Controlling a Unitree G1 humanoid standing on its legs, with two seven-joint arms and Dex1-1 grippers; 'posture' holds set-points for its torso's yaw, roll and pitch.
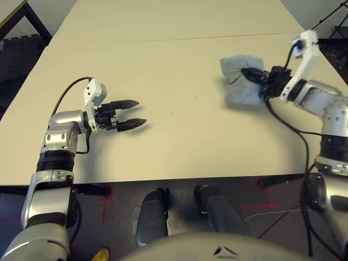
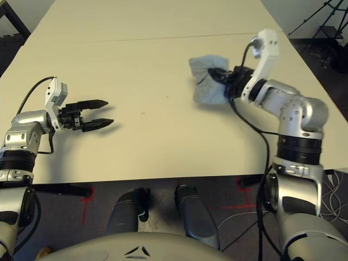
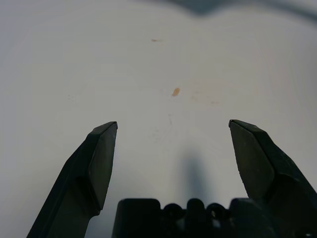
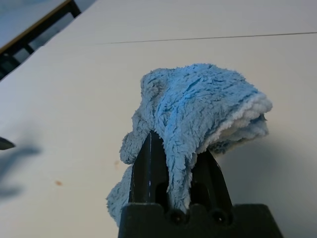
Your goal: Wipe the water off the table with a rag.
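Above the right part of the pale beige surface (image 1: 179,147), a grey-blue terry cloth rag (image 1: 239,92) is clamped in the right pincer (image 4: 173,144); a fold of it is pinched between the two black fingers, and the rest is draped over them. On the robot's left, the left pincer (image 1: 142,112) is held with its fingers spread apart, nothing gripped. Between the pincers, small amber-brown drops (image 3: 176,91) are seen on the surface. Beyond the rag, the surface is crossed by a thin seam line (image 1: 185,38).
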